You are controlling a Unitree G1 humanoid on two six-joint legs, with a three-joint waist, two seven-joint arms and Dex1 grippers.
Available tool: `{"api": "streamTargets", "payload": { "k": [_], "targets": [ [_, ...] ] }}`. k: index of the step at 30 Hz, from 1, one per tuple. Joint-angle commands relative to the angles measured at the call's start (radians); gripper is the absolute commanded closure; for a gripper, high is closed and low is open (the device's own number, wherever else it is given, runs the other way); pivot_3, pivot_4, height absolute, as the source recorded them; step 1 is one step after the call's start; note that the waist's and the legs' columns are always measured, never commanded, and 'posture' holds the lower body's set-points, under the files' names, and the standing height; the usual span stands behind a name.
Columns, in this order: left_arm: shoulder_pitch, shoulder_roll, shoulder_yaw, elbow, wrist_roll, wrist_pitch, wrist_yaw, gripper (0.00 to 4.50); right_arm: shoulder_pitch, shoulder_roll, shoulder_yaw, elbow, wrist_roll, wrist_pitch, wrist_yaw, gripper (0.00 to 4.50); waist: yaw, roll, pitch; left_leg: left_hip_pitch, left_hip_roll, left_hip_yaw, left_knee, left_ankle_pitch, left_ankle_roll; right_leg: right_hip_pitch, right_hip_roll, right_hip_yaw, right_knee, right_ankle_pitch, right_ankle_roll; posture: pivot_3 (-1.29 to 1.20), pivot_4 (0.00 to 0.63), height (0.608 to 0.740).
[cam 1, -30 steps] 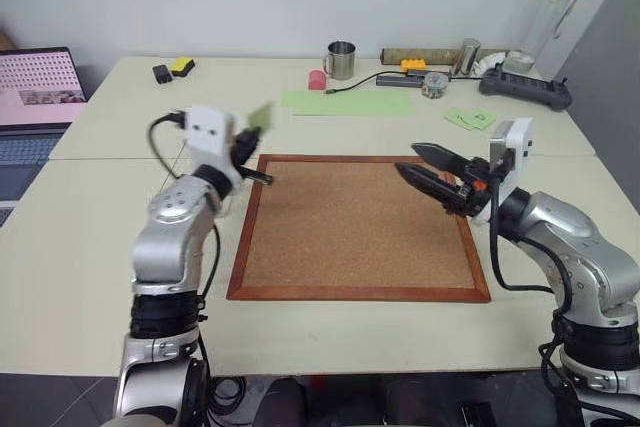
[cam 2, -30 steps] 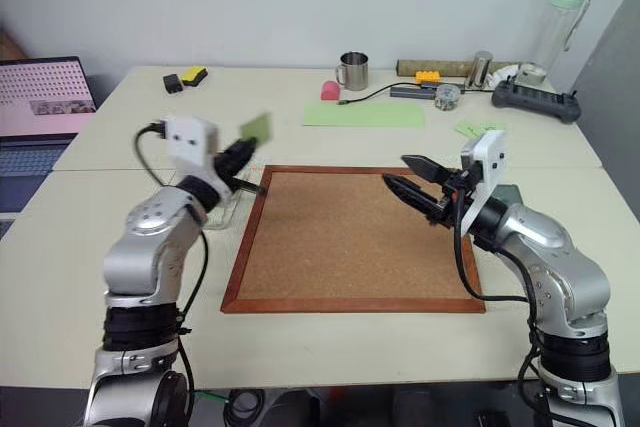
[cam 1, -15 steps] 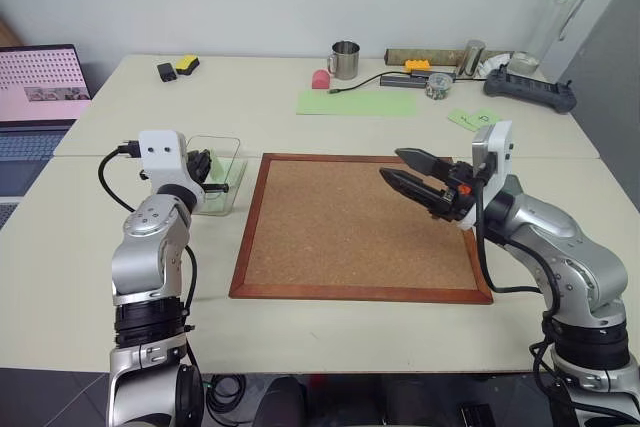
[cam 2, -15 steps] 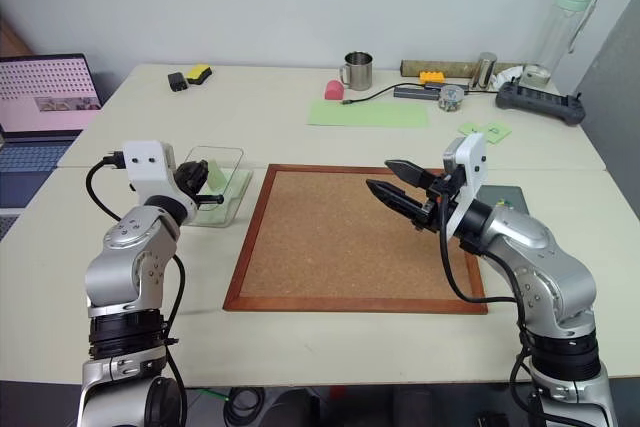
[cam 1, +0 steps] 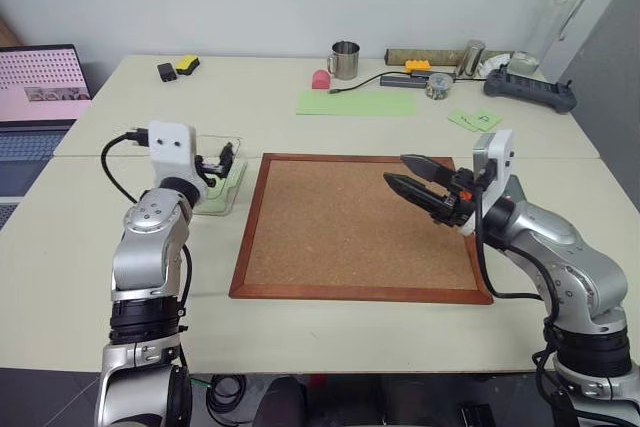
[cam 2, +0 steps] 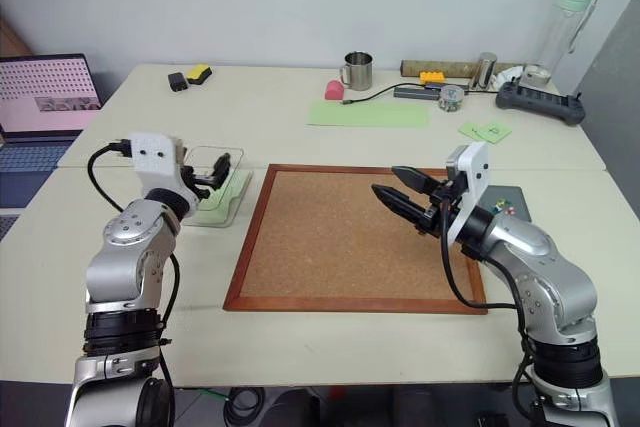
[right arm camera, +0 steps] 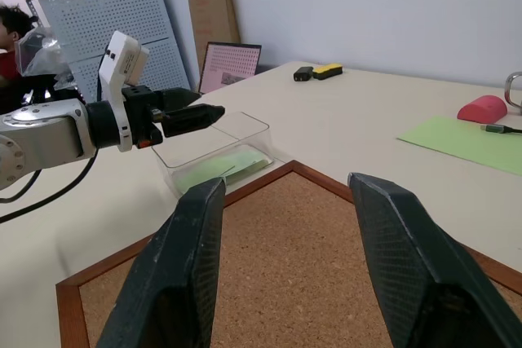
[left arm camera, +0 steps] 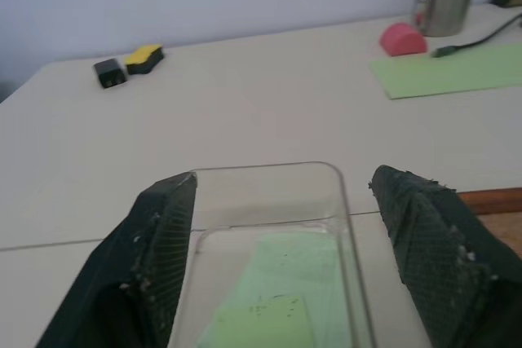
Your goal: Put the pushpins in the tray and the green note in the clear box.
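Pale cream tabletop (cam 1: 300,347) runs across the room toward a plain wall, with a cork board (cam 1: 360,222) in a red-brown frame lying near its front edge. Over the right half of that board the right gripper (cam 1: 412,176) hangs with its jaws partly apart and nothing between them, much where it was a second ago. Just past the board's right edge the dark tray (cam 2: 508,203) peeks out behind the arm, with tiny coloured pushpins (cam 2: 504,210) on it.

At the board's left edge sits the clear box (cam 1: 222,185), and the green note (left arm camera: 281,291) now lies flat on its floor. A second ago the left gripper (cam 1: 222,159) was pinching that note up in the air; since then it has come down to the box and spread its jaws wide, empty, one to each side of the box.

Farther back, toward the far edge, lie a long green paper sheet (cam 1: 355,102), a pink eraser (cam 1: 319,79) and a steel mug (cam 1: 343,60). A laptop (cam 1: 38,77) glows off the far left corner.
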Motion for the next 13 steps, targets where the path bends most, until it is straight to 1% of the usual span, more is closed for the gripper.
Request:
{"api": "streamTargets", "payload": {
  "k": [1,7,10,13],
  "targets": [
    [-0.036,0.064,-0.120,-0.085,-0.061,0.044,-0.222,0.03,0.016,-0.086,0.004,0.037,-0.101,-0.051,0.031,1.99,0.001,0.000,0.000,0.000,0.000,0.000,0.000,0.000,0.000,0.000,0.000,0.000,0.000,0.000,0.000,0.00,0.150,0.740],
    [-0.008,0.145,-0.245,-0.165,-0.140,0.105,-0.475,0.03,0.049,-0.132,-0.010,0.105,-0.154,-0.095,0.060,1.99,-0.007,0.000,0.000,0.000,0.000,0.000,0.000,0.000,0.000,0.000,0.001,0.000,0.000,0.000,0.000,0.00,0.150,0.740],
    [0.008,0.159,-0.271,-0.162,-0.138,0.082,-0.523,0.03,0.074,-0.142,-0.020,0.110,-0.162,-0.104,0.066,1.99,-0.009,0.000,0.000,0.001,0.000,0.000,-0.001,0.000,0.000,0.000,0.002,0.001,0.000,0.000,-0.001,0.00,0.150,0.740],
    [-0.006,0.142,-0.281,-0.138,-0.128,0.079,-0.519,0.03,0.104,-0.140,-0.030,0.104,-0.167,-0.108,0.056,1.99,-0.007,0.000,0.000,0.001,0.000,0.000,0.000,0.000,0.001,0.000,0.002,0.001,0.000,0.000,-0.001,0.00,0.150,0.740]
  ]
}}
